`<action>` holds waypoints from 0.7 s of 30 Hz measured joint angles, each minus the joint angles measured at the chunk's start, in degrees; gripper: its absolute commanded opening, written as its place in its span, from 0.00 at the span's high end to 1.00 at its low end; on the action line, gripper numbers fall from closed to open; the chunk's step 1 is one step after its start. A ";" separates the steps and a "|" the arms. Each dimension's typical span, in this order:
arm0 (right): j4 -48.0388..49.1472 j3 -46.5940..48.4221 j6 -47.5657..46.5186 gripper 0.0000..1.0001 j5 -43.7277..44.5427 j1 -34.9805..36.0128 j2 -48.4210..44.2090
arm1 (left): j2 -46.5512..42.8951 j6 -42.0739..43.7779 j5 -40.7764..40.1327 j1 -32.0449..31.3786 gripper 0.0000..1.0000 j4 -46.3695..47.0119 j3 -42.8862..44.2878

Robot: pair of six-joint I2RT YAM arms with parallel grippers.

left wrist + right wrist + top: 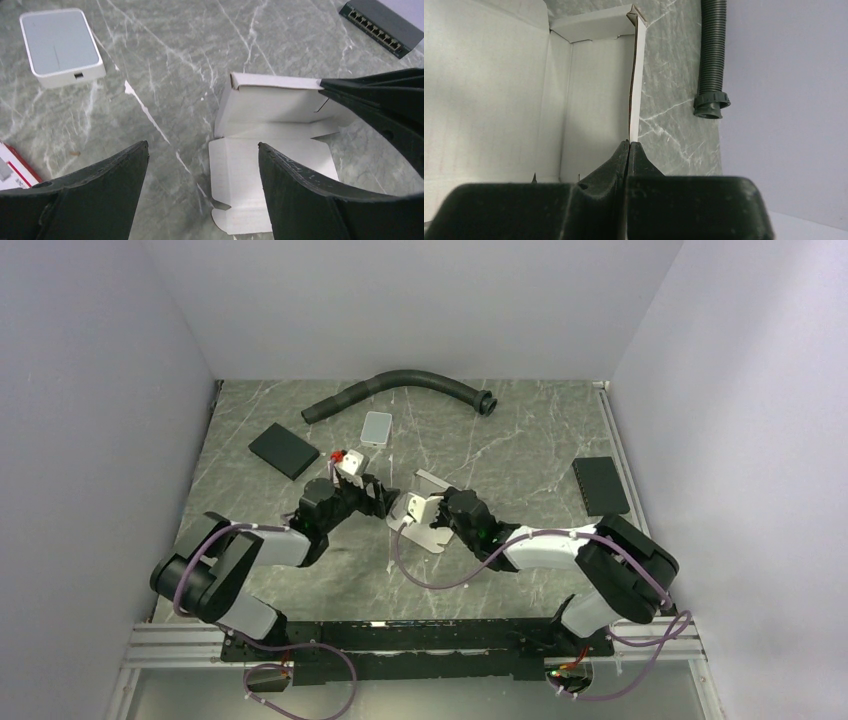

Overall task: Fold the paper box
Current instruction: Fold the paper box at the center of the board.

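- White cardboard: paper box (270,107) sits part-folded mid-surface (175,60), between the arms.
- Right claw (629,145): fingers together, apparently pinching the box's upright side wall.
- Left claw (202,145): fingers wide apart, holding nothing.
- Beyond: grey tile (60,42), corrugated hose (712,50).

Open lane: bare grey marble tabletop (520,455) btwn white creased cardboard box (430,538) & black flat network switch (600,485). Rear blocked by black ribbed hose (400,385); left-rear by light grey rounded tile (377,427), black flat pad (284,450).
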 measured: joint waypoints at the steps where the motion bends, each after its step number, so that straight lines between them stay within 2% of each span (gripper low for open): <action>1: -1.05 0.46 0.55 1.00 -0.17 -0.09 -0.15 | -0.28 -0.31 0.17 0.09 0.15 -1.64 0.33; 21: -20.37 9.55 16.15 1.00 -8.76 -7.98 -1.84 | -10.19 -6.34 1.46 2.54 0.11 -26.75 5.90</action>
